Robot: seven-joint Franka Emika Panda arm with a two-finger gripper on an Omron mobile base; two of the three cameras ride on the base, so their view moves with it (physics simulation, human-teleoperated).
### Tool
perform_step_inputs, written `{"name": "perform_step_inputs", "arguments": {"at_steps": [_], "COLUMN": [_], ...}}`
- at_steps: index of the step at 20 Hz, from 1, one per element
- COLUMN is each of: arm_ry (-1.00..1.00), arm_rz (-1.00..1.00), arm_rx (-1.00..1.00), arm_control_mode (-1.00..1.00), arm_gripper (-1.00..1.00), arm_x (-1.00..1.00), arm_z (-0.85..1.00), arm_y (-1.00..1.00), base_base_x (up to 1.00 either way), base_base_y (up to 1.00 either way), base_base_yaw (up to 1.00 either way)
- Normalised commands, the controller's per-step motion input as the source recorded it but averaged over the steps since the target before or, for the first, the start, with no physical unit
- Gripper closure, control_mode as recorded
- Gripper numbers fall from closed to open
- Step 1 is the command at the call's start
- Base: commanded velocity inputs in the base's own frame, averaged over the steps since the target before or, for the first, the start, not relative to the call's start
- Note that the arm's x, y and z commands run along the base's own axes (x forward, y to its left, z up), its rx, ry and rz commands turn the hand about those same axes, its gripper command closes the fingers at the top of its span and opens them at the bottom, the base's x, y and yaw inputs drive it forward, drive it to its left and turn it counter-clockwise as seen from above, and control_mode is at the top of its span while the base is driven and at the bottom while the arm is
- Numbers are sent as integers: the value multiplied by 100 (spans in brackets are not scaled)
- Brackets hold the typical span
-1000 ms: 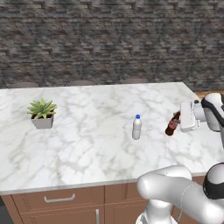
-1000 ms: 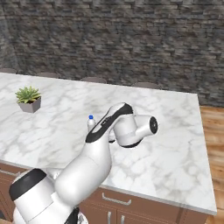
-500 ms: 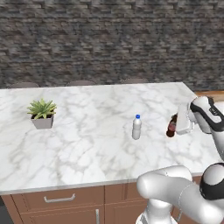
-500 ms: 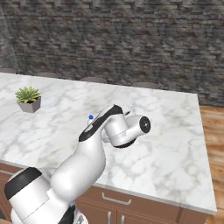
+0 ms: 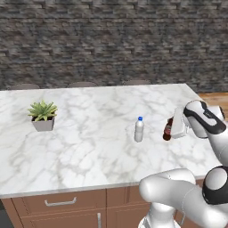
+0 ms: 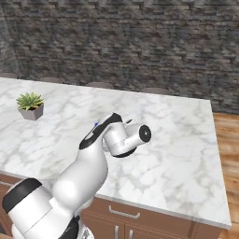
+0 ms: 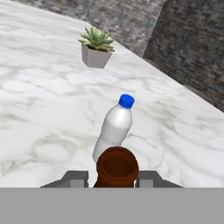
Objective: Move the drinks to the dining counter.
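Cola bottle (image 5: 167, 132) sits between the closed fingers of the gripper (image 7: 115, 178), low over the worktop (image 5: 89, 147). Just ahead of the gripper stands the water bottle (image 7: 113, 129). Both seem light, stiff and smooth; holding the body looks safest.

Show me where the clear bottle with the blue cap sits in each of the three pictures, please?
Left base view: the clear bottle stands mid-counter, right of centre, left of the cola bottle.
Right base view: just its blue cap peeks out beside the arm.
Hand view: it stands at centre, right behind the cola bottle.
Shared landmark: the potted plant, toward the left in both base views, at the top of the hand view.
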Motion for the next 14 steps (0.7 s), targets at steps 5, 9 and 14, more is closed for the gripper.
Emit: {"name": "perform_step_inputs", "arguments": {"at_steps": [5,9,14], "arm_ry": [0,0,-1], "arm_rz": [-1,-2,-1], "arm_rx": [0,0,0], "arm_control_mode": [-100,-100,-100], "arm_gripper": [100,100,100], "arm_x": [19,17,15], "arm_z": [-14,-18,-16], "arm_y": [9,0,0], "base_base_x": [0,0,0], "base_base_y": [0,0,0], "base_base_yaw": [0,0,0]}}
